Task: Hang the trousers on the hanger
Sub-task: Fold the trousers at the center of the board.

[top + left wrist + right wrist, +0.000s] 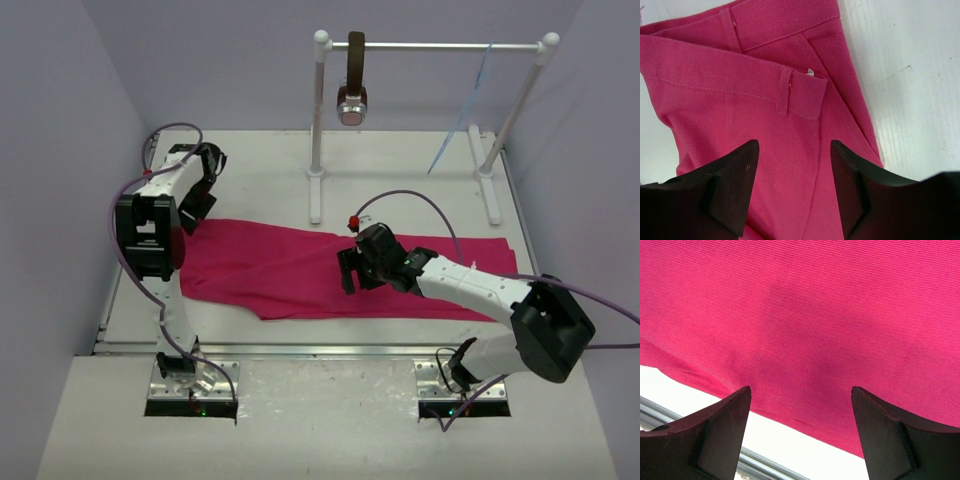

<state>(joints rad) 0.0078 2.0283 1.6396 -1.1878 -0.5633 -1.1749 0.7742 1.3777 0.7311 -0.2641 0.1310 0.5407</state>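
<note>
The trousers (280,265) lie flat and long across the middle of the bench (400,180), from the left side of the top view almost to the right edge. They are not yet on the hanger (462,115). The hanger is at the upper right of that view, on the bar of a white rack (430,46). It hangs slanted, well apart from the cloth. A pair of headphones hangs on the same bar, more to the left.

The left hand (794,145) is at the left end of the trousers. Its jaws are wide and hold nothing. In its wrist view the waistband (740,75) with a belt loop (785,90) lies just beyond the fingertips. I think this place is chosen because the waistband is thick and stitched, so it gives a firm grip.

The right hand (800,390) is over the middle of the trousers, near their lower edge in the top view. Its jaws are also wide and empty, with plain cloth above them in the frame. Whether the fingertips touch the cloth, I cannot tell.

In my judgement the task is at its beginning. The cloth is laid straight, probably so that both hands can take it at two places and lift it without a tangle. The hanger is far, so the soft cloth may sag or slip on the way.
</note>
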